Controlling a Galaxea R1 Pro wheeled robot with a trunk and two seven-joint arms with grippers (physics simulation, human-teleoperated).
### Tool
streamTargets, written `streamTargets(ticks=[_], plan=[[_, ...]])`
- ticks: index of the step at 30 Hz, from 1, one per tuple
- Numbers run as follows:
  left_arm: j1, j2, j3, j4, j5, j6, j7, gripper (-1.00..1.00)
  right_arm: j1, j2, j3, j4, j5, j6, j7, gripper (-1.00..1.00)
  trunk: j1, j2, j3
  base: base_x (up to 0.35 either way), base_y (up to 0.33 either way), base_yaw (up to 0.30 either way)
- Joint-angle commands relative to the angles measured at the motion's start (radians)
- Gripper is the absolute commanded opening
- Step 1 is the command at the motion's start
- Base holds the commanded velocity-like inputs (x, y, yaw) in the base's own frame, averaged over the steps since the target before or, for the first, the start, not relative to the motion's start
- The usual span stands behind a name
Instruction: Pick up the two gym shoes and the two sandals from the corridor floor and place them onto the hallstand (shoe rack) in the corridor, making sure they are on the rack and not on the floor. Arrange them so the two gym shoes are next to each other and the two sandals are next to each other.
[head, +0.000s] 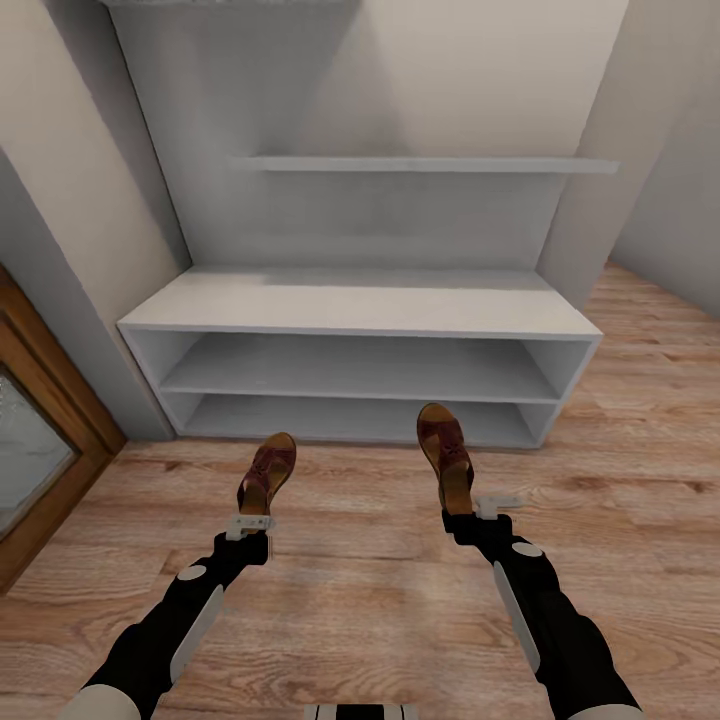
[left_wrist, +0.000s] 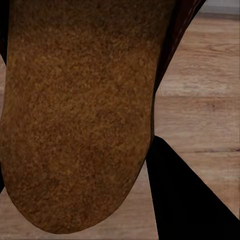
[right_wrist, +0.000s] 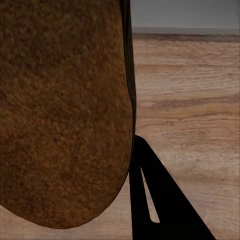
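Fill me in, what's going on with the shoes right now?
The robot faces the pale grey-white hallstand with open shelves, a flat brown leather sandal in each tool. The left tool holds one brown sandal by its heel end, and the right tool holds the other brown sandal likewise. Both sandals hang above the wood-plank floor, toes toward the rack. The shelves in view hold no shoes yet.

Both arms reach forward, left gripper (head: 253, 527) and right gripper (head: 478, 510) each clamped at heel height.
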Motion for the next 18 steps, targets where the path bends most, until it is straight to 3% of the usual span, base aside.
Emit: streamTargets(ticks=[1, 12, 18], plan=[[0.000, 0.001, -0.002, -0.001, 0.005, 0.005, -0.001, -1.00, 0.000, 0.000, 0.000, -0.002, -0.003, 0.007, 0.000, -1.00, 0.000, 0.000, -0.001, 0.000, 0.303, 0.000], [0.000, 0.001, -0.002, -0.001, 0.006, 0.006, -0.001, -1.00, 0.000, 0.000, 0.000, -0.002, -0.003, 0.007, 0.000, -1.00, 0.000, 0.000, -0.001, 0.000, 0.302, 0.000], [0.000, 0.001, -0.002, -0.001, 0.006, 0.007, -0.001, -1.00, 0.000, 0.000, 0.000, -0.002, -0.003, 0.007, 0.000, -1.00, 0.000, 0.000, 0.000, 0.000, 0.080, -0.099]])
